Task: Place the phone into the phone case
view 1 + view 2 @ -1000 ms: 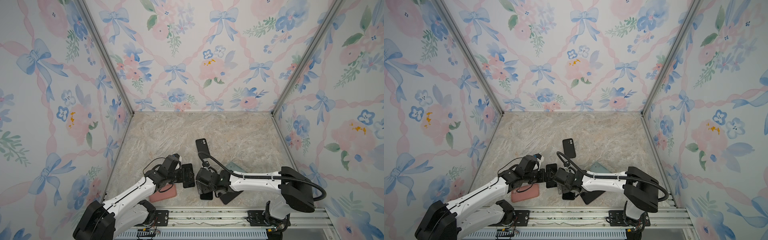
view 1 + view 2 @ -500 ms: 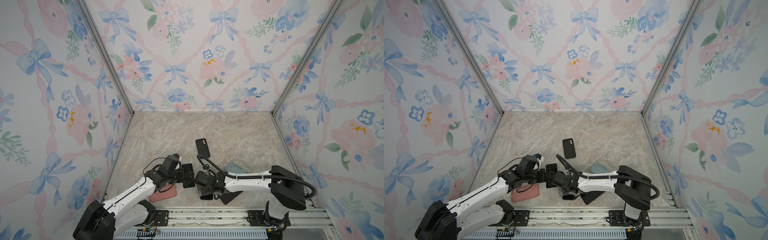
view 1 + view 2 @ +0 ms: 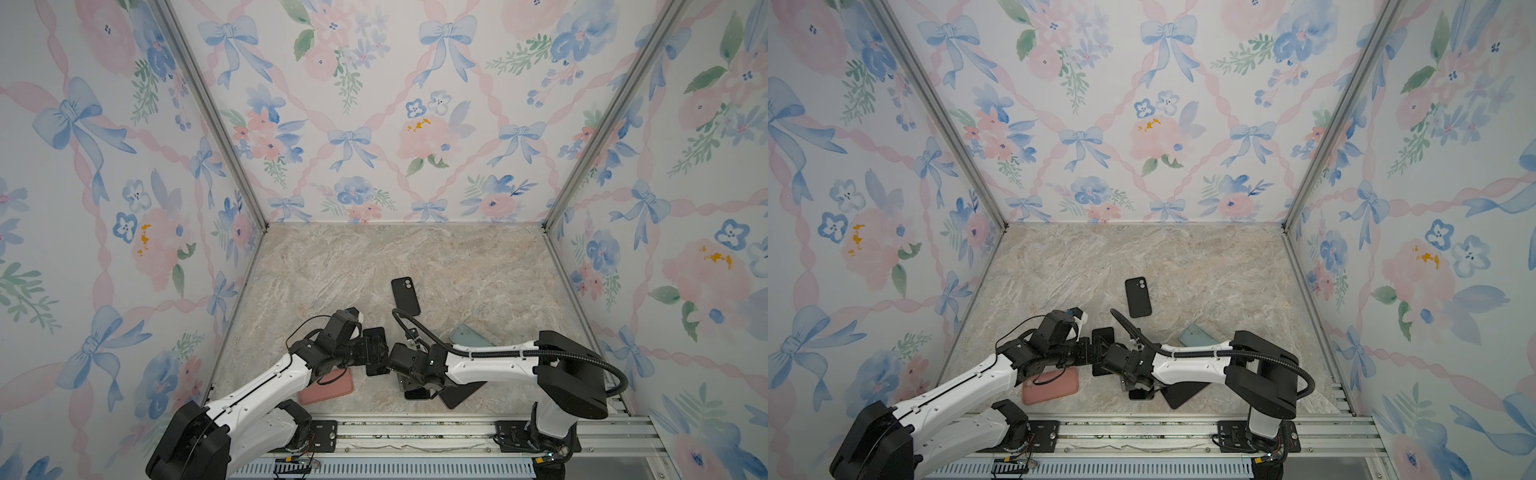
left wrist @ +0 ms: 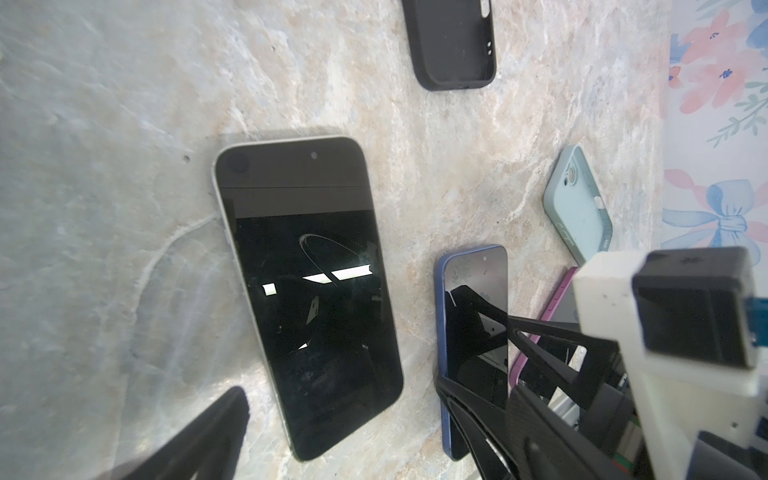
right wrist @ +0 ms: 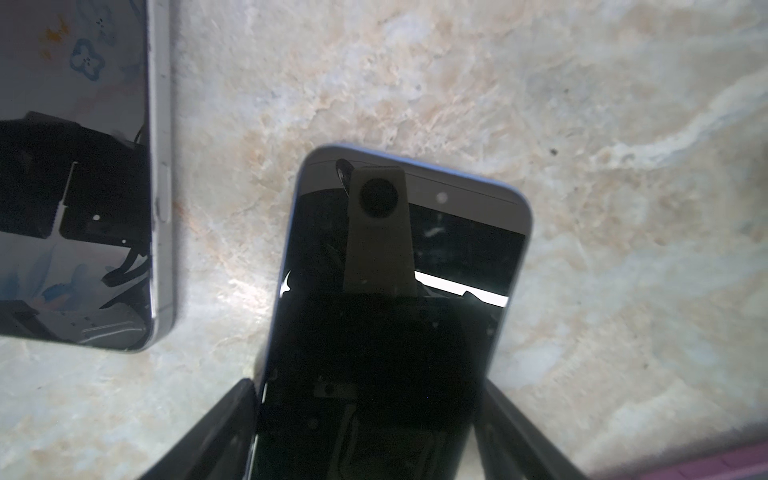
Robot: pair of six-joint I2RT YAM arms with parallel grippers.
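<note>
Jaws of R gripper [image 5: 370,382] straddle the blue phone [image 5: 399,257] flat on table [image 5: 582,124] nr front, can't tell if pinching yet, L gripper [image 4: 338,384] jaws wide open over silver phone [image 4: 307,291]; looks like pickup step, next needs firm pinch, lift & carry to prob. black case [image 3: 405,296] further back.

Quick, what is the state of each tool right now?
Left tool: open over the silver-edged phone, holding nothing.
Right tool: astride the blue phone; whether it grips cannot be told.
</note>
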